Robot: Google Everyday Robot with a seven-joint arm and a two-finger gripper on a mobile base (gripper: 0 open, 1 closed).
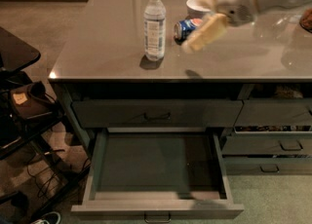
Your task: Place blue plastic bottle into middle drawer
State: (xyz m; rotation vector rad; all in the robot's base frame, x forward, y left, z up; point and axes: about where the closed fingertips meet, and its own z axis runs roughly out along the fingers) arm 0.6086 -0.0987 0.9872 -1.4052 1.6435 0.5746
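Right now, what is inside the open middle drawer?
The middle drawer shows only bare floor; its rear is covered by the top drawer. The gripper hovers over the counter.

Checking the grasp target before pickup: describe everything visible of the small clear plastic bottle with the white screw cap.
The small clear plastic bottle stands upright on the glossy grey countertop, white cap on, pale blue-white label around its middle. Nothing else touches it. The gripper hovers open to its right in the view, apart from it, near the blue soda can.
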